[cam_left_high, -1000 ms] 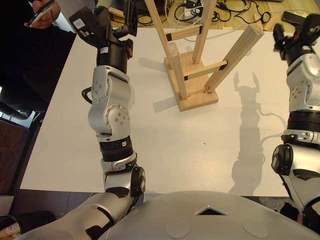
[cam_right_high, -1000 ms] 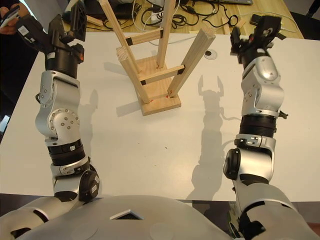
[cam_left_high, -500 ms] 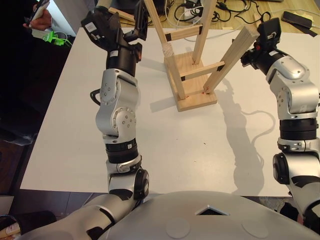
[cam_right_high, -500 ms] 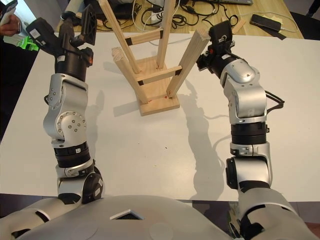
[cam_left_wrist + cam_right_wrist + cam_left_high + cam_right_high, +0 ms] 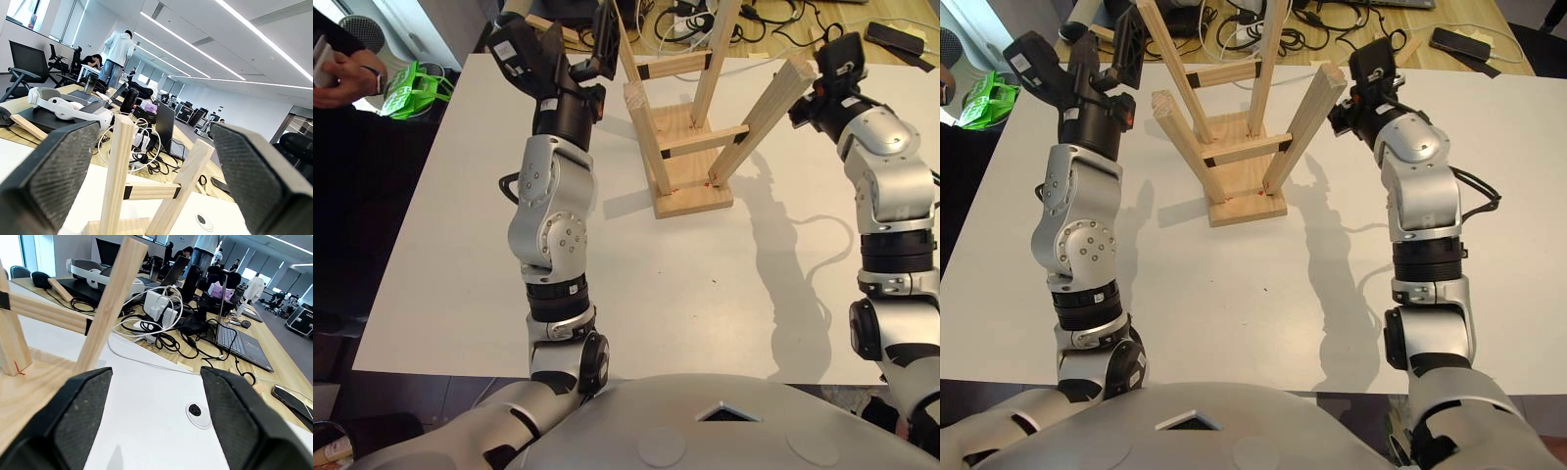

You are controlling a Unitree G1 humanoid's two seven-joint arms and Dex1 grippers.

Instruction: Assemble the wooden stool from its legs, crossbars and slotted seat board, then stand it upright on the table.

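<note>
The wooden stool stands upside down on the white table [image 5: 656, 294], its seat board [image 5: 695, 201] flat on the surface and its legs pointing up, joined by crossbars [image 5: 705, 140]. My left gripper [image 5: 570, 44] is open, held high just left of the near-left leg [image 5: 646, 137]. Between its pads [image 5: 49, 181], farther off, I see two legs and a crossbar [image 5: 151, 191]. My right gripper [image 5: 1347, 108] is open beside the top of the slanted right leg [image 5: 764, 113]. The far-right leg rises beyond its pads [image 5: 244, 421], which hold nothing.
A wooden desk behind the table carries cables [image 5: 680, 24], laptops and a headset [image 5: 63, 105]. A phone [image 5: 891, 34] lies at the back right. A green object [image 5: 406, 88] sits off the table's left edge. A cable grommet [image 5: 198, 411] is set in the table.
A second ago my right arm swung in from the far right to the slanted leg. My left gripper has moved right, closer to the stool. The stool has shifted slightly left.
</note>
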